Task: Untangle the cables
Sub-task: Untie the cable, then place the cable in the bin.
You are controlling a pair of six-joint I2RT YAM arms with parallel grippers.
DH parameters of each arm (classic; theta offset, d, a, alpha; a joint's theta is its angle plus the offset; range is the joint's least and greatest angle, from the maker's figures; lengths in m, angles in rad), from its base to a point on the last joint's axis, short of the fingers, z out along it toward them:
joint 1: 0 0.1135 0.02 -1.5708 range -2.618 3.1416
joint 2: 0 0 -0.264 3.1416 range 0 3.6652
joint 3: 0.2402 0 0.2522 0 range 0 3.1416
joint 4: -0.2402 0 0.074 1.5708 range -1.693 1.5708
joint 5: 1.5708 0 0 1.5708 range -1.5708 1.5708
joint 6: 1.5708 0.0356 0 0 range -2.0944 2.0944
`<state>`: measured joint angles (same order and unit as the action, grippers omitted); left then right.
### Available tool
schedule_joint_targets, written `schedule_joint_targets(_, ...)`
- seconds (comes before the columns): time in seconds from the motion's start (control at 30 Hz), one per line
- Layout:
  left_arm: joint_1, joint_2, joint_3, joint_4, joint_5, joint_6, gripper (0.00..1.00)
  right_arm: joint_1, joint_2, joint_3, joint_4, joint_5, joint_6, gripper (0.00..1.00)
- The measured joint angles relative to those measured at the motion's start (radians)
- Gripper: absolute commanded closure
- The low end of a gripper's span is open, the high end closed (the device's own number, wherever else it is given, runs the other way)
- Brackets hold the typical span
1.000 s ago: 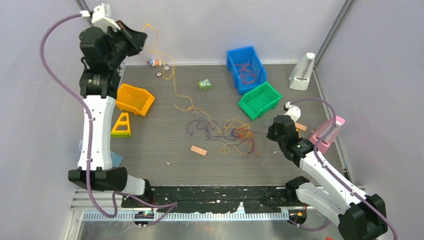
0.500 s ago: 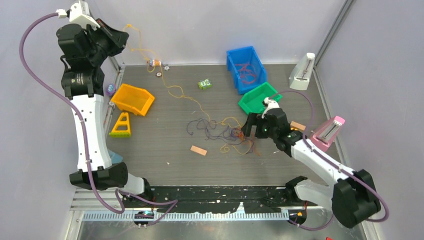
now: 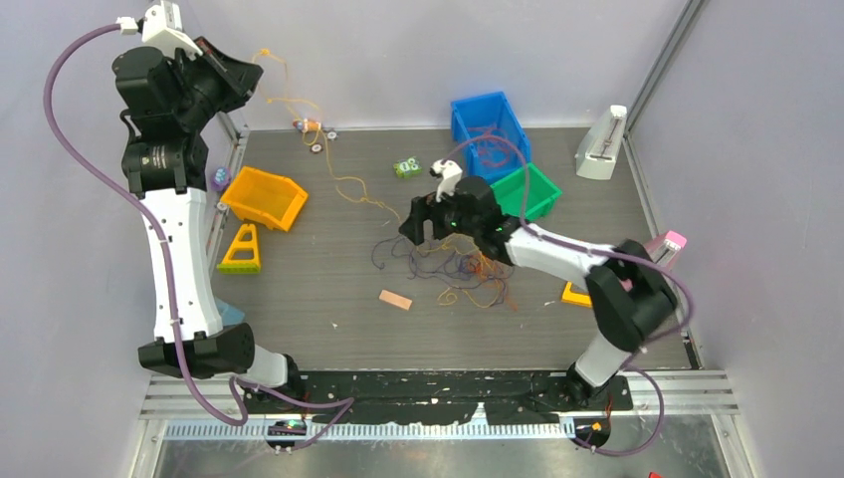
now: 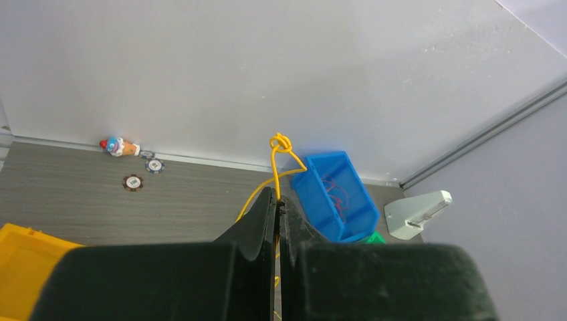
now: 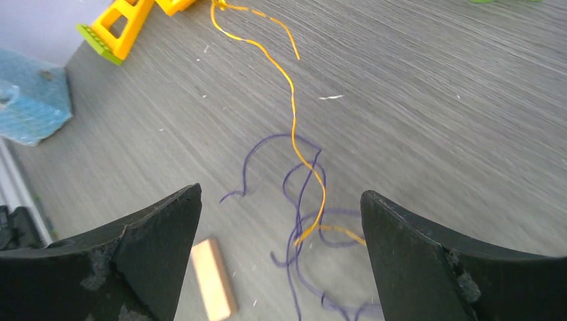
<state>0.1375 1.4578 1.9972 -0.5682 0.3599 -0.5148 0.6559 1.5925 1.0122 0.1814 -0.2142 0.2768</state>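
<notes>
The cables (image 3: 460, 265) lie tangled mid-table: orange-yellow, red and dark purple threads. One orange-yellow cable (image 3: 343, 182) rises from the tangle to my left gripper (image 3: 257, 82), which is held high at the back left and is shut on it. In the left wrist view the left gripper (image 4: 278, 199) pinches that cable, whose knotted end (image 4: 281, 142) sticks out above the tips. My right gripper (image 3: 418, 232) hovers over the tangle's left part, open. In the right wrist view the right gripper (image 5: 281, 195) brackets purple loops (image 5: 299, 221) crossed by the orange strand (image 5: 292, 110), touching neither.
A blue bin (image 3: 464, 118) holding red wire and a green bin (image 3: 538, 183) stand back right, an orange bin (image 3: 267, 198) and a yellow triangle frame (image 3: 242, 250) left. A wooden block (image 3: 395, 300) lies near the tangle. Small toys (image 3: 406, 167) and chips (image 3: 316, 147) lie at the back.
My right arm swung left from the table's right side to over the tangle's left part, and its jaws opened. My left arm pulled the orange cable up and leftward, then held.
</notes>
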Motion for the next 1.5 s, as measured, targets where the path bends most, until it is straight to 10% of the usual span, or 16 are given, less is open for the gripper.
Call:
schedule_joint_targets(0.1,0.0,0.0,0.01,-0.004,-0.001,-0.001,1.0,0.014,0.148,0.064,0.064,-0.01,-0.01,0.17)
schedule_joint_targets(0.27,0.008,-0.002,0.022,-0.009,-0.008,0.0,1.0,0.023,0.348,0.164,0.105,-0.035,-0.005,0.9)
schedule_joint_targets(0.3,0.013,-0.002,0.027,-0.013,-0.011,0.0,1.0,0.023,0.358,0.164,0.1,-0.032,0.011,0.92)
schedule_joint_targets(0.77,0.085,-0.151,-0.113,0.005,-0.174,0.0,1.0,-0.255,-0.049,-0.356,0.031,0.146,0.216,0.95)
schedule_joint_targets(1.5,0.085,-0.124,-0.264,0.113,-0.217,0.026,1.0,-0.2,-0.16,-0.57,0.281,0.088,0.192,0.93)
